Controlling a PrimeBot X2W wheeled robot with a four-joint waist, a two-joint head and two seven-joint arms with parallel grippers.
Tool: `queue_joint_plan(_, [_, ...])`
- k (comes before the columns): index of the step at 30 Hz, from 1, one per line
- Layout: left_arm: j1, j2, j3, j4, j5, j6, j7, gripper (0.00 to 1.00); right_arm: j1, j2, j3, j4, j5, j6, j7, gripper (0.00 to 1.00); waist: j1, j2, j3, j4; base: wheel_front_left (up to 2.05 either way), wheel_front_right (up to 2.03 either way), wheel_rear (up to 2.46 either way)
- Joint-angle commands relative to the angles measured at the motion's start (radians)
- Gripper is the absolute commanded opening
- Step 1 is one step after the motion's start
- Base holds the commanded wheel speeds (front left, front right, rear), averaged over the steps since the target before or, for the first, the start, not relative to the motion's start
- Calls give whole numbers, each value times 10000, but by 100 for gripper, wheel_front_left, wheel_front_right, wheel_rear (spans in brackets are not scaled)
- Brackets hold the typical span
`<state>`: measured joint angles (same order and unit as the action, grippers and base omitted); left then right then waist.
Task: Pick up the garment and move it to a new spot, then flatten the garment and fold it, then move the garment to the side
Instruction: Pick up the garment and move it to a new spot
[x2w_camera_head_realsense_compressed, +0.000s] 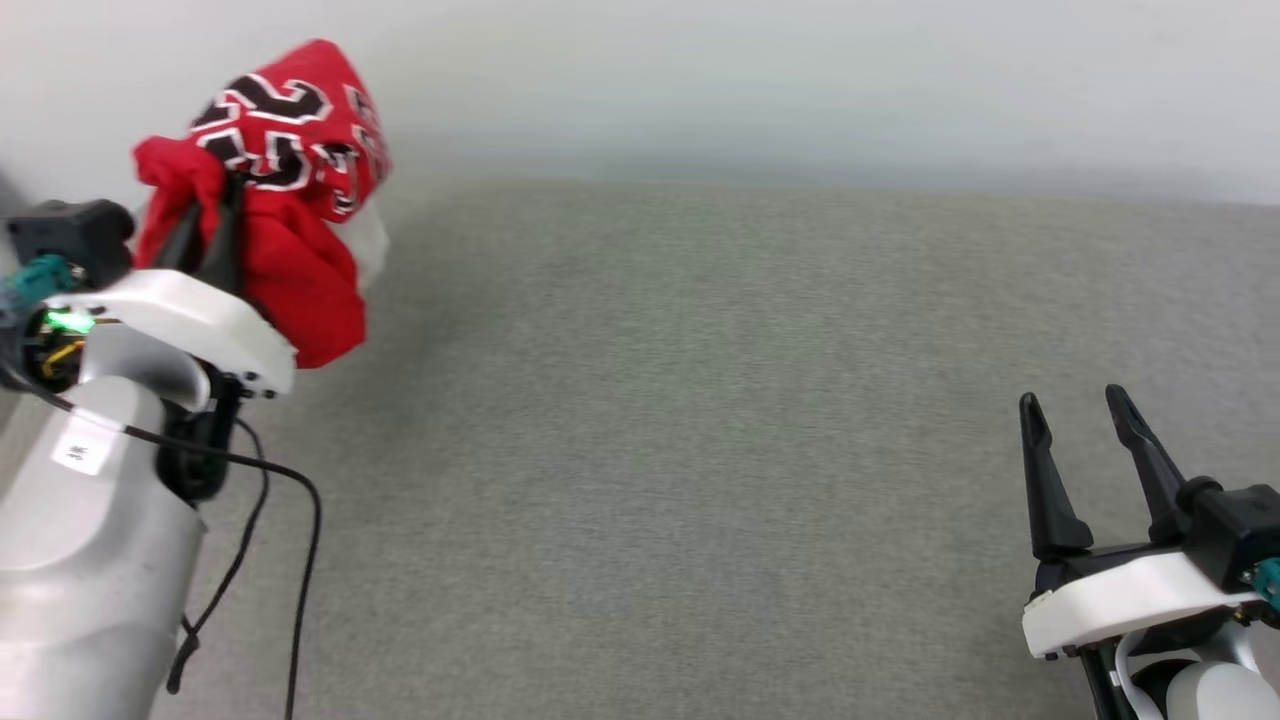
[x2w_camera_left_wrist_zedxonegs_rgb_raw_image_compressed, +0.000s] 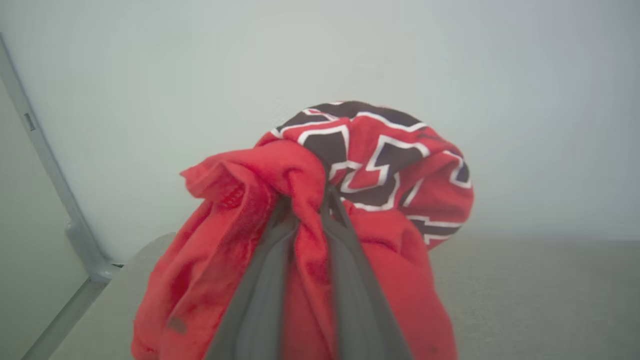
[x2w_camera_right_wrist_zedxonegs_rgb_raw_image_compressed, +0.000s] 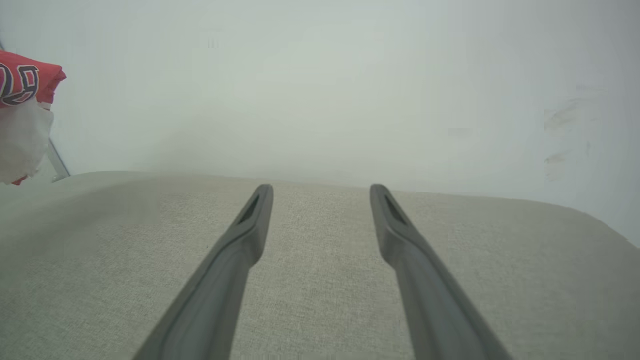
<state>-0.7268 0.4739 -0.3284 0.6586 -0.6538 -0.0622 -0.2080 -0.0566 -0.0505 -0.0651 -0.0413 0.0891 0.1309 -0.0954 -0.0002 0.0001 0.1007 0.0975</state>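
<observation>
Between the closed fingers of the left pincer (x2w_camera_head_realsense_compressed: 205, 215) the garment (x2w_camera_head_realsense_compressed: 300, 270) hangs bunched, seemingly clear of the grey surface (x2w_camera_head_realsense_compressed: 700, 450) beneath it, so the pick-up looks done. Well off to its right, the right pincer (x2w_camera_head_realsense_compressed: 1075, 400) stands wide open and empty, well above that surface. Setting it down at a new spot, flattening, folding and moving it aside all appear left to do.

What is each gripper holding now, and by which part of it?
The left gripper is shut on the garment, pinching a bunched fold of its plain red fabric. The right gripper is open and holds nothing.
</observation>
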Motion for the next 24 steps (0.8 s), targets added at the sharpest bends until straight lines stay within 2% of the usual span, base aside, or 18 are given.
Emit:
queue_joint_plan(1, [158,-73,-71,-286,12,26,30,0,148,3,-7,-41,96,-3,62,100,2,-1,-105,-487,0,0,0])
queue_joint_plan(8, [868,-803,-802,-1667,166,3,150,0,183,3,-133,-150,200,-3,124,100,2,-1,25,-1448,0,0,0])
queue_joint_plan(12, [1332,-1496,-1593,-2373,285,-143,302,0,219,3,-238,-264,201,-3,166,100,2,-1,229,-1950,0,0,0])
queue_joint_plan(21, [2237,-2532,-3534,-2649,526,-508,764,0,27,5,-146,-377,336,-3,54,100,2,-1,847,-2122,0,0,0])
queue_joint_plan(24, [2544,-2660,-3958,-2594,545,-567,799,0,-55,3,-172,-361,371,-5,-40,100,2,-1,1039,-2047,0,0,0])
